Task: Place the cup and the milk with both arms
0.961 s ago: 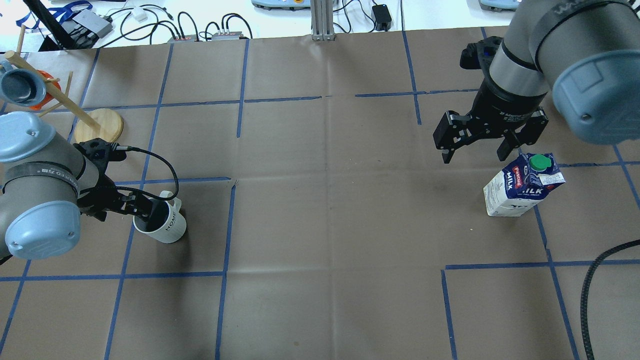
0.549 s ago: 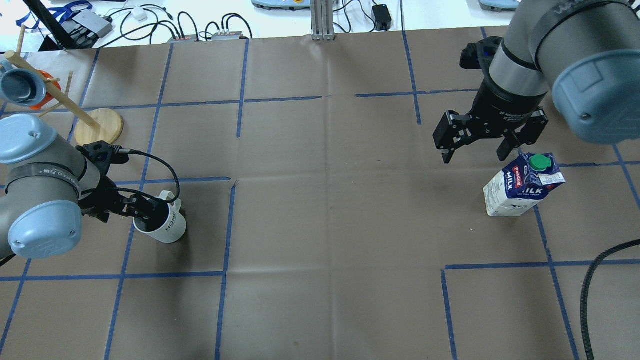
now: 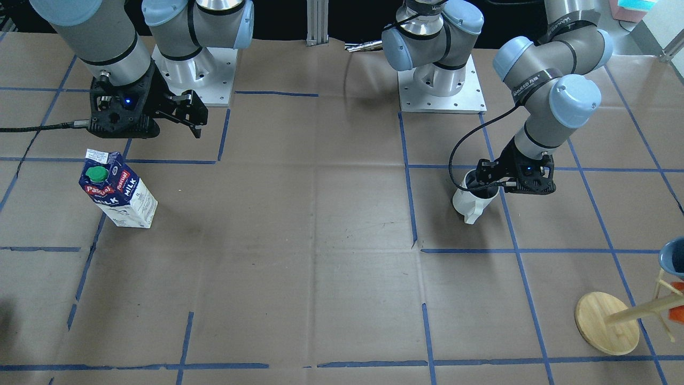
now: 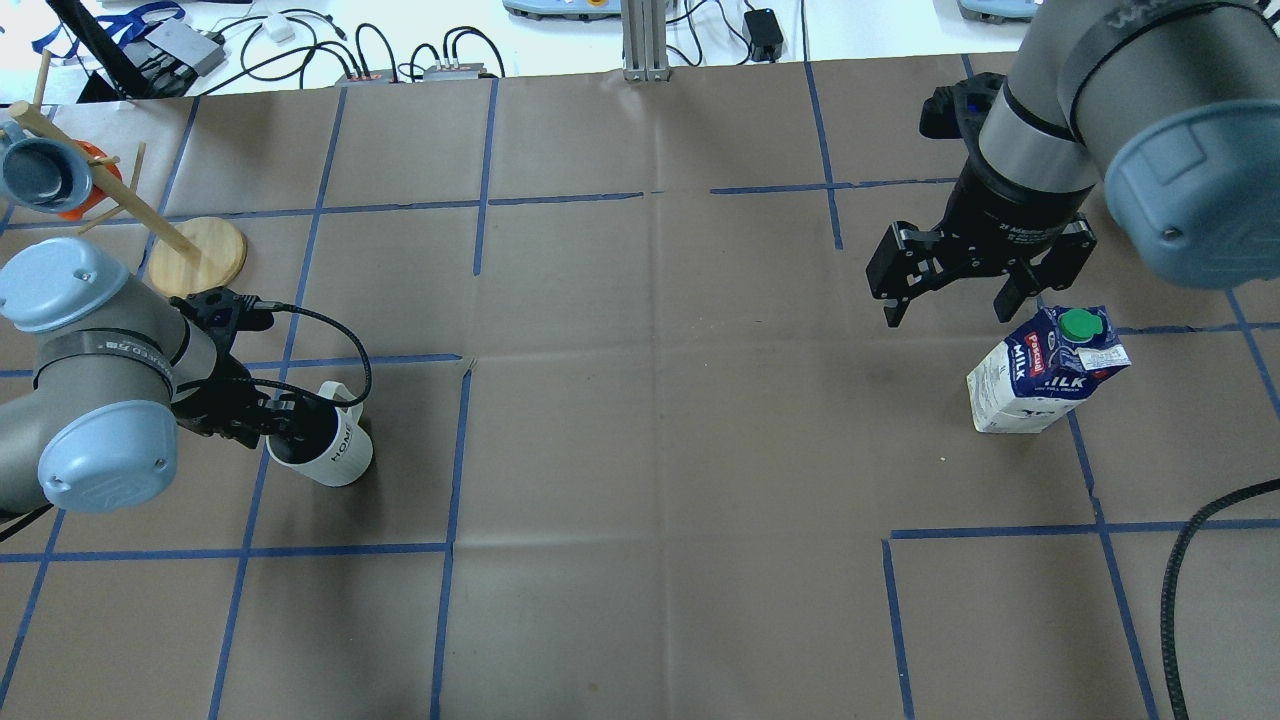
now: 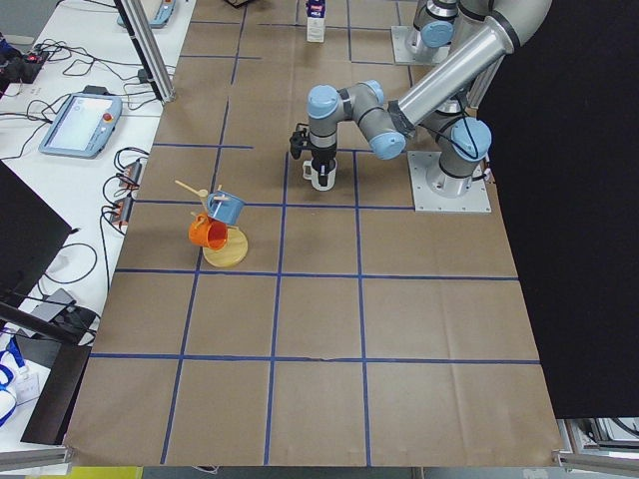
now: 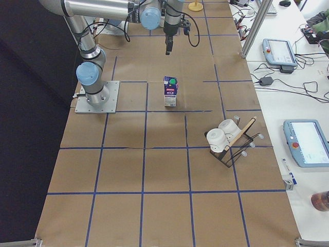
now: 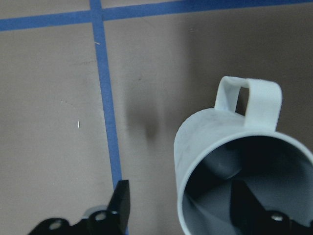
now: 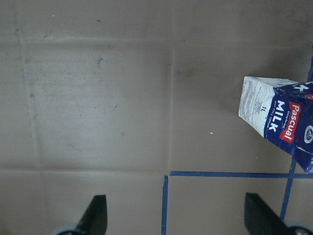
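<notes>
The white cup (image 4: 335, 452) stands upright on the brown table at the left, its handle pointing away from the robot. My left gripper (image 4: 288, 424) is open and straddles the cup's left wall. In the left wrist view one finger (image 7: 120, 203) is outside the cup (image 7: 220, 147), with a gap to the wall, and the other is inside. The milk (image 4: 1045, 372) stands upright at the right. My right gripper (image 4: 947, 310) is open and empty, hovering above the table just beyond and left of the carton. The milk (image 8: 276, 115) shows at the right edge of the right wrist view.
A wooden mug tree (image 4: 197, 252) with a blue and an orange cup stands at the far left, behind the left arm. A black cable (image 4: 1195, 570) hangs at the right front. A rack with white cups (image 6: 226, 138) sits beyond the milk. Blue tape lines cross the table.
The left arm's elbow and wrist have shifted slightly right and lower over the cup. The cup, the milk and the right arm have not moved.
</notes>
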You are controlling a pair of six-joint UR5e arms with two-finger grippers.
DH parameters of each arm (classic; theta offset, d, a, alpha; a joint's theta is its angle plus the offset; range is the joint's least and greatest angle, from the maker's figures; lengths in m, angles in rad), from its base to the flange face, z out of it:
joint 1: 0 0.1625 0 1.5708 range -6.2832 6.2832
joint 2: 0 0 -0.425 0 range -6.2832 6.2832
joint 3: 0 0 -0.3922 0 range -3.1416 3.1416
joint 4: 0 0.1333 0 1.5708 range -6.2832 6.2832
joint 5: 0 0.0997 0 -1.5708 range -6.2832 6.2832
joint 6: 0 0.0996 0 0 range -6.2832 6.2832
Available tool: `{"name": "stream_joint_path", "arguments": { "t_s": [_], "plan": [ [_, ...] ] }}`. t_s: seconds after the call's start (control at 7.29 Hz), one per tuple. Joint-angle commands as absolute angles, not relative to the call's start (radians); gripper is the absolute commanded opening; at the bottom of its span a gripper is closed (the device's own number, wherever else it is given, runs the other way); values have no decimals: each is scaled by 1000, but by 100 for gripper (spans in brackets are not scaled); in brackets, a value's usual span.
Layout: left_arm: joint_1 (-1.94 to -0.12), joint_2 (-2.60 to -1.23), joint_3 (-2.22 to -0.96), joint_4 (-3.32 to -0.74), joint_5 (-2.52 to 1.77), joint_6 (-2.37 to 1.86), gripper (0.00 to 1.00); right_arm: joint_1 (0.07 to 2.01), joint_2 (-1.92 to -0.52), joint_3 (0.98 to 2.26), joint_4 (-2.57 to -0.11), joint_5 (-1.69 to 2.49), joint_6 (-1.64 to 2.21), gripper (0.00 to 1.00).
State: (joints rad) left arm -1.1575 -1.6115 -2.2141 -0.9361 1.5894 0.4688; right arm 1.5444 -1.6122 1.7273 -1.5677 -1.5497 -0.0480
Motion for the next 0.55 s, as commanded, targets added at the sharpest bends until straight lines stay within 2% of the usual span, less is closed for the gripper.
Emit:
{"name": "stream_joint_path", "arguments": {
  "t_s": [0.0, 0.14, 0.41],
  "plan": [
    [-1158, -1618, -2209, -931, 1588, 434, 18, 1543, -1612, 1727, -1568, -1551, -49, 100],
    [-1158, -1621, -2206, -930, 1588, 433, 9, 1543, -1612, 1727, -1568, -1551, -49, 100],
    [-1158, -1617, -2201, -907, 1588, 413, 3, 1543, -1612, 1727, -1568, -1551, -49, 100]
  ]
}}
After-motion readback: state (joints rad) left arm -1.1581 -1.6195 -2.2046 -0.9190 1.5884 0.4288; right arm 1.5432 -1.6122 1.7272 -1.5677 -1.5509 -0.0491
